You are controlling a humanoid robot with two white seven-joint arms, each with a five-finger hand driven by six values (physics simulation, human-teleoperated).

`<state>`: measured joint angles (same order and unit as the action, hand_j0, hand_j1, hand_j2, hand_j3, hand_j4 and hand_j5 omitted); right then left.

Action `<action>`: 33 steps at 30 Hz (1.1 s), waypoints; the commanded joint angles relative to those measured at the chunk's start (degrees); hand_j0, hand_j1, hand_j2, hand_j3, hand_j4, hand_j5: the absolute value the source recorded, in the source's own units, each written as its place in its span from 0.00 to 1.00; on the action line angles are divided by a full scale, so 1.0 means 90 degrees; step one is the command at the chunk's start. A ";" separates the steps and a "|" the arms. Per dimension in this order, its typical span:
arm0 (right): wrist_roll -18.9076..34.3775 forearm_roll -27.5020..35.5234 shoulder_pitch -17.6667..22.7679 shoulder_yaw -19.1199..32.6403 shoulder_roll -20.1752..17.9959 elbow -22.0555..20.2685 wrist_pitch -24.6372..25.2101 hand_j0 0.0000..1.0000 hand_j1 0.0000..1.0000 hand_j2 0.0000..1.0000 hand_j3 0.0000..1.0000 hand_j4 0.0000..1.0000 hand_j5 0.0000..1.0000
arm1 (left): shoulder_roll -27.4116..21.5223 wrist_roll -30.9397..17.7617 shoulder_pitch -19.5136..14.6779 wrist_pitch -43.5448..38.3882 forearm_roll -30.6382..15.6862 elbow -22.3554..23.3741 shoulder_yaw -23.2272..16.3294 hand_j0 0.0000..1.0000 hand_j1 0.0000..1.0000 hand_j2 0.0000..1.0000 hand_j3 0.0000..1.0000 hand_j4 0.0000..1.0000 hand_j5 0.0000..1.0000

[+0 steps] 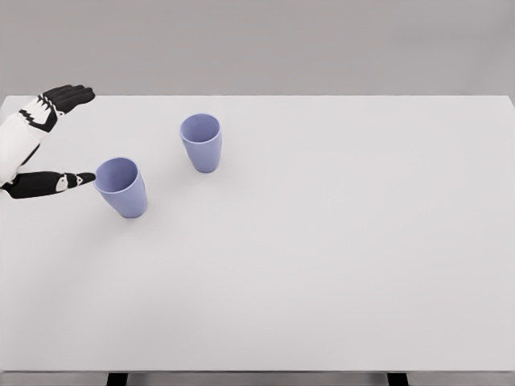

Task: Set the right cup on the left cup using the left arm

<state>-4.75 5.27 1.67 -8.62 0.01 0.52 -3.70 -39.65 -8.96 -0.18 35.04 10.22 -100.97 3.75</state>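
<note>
Two lavender-blue cups stand upright on the white table [322, 265]. The left cup [122, 187] is nearer me, the right cup [201, 141] is a little farther back and to its right. My left hand [60, 137] comes in at the far left edge, open, with its fingers [68, 96] stretched toward the right and its thumb [68, 181] pointing at the left cup's rim, just short of it. It holds nothing. The right cup stands well apart from the hand.
The table's far edge runs across the top of the view and its front edge lies at the bottom. A plain grey wall stands behind it.
</note>
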 commanded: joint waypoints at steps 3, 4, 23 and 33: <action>0.0001 0.0001 0.0000 0.0000 -0.0001 0.0001 0.0001 1.00 1.00 1.00 1.00 1.00 1.00 | -0.0018 -0.0001 0.0000 -0.0004 -0.0042 -0.0011 -0.0006 1.00 1.00 1.00 1.00 1.00 1.00; 0.0001 0.0001 0.0000 0.0000 -0.0001 0.0001 0.0001 1.00 1.00 1.00 1.00 1.00 1.00 | -0.0028 0.0009 0.0000 -0.0004 -0.0042 -0.0011 -0.0006 1.00 1.00 1.00 1.00 1.00 1.00; 0.0001 0.0001 0.0000 0.0000 -0.0001 0.0001 0.0001 1.00 1.00 1.00 1.00 1.00 1.00 | 0.0001 -0.2894 -0.2362 -0.3062 -0.3108 -0.0002 -0.1187 1.00 1.00 1.00 1.00 1.00 1.00; 0.0001 0.0001 0.0000 0.0000 -0.0001 0.0001 0.0001 1.00 1.00 1.00 1.00 1.00 1.00 | 0.0538 -0.2894 -0.2988 -0.5446 -0.3333 0.0496 -0.1764 1.00 1.00 1.00 1.00 1.00 1.00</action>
<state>-4.75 5.26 1.67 -8.62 0.01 0.52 -3.69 -35.90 -34.98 -27.85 -11.04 -19.08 -98.25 -11.68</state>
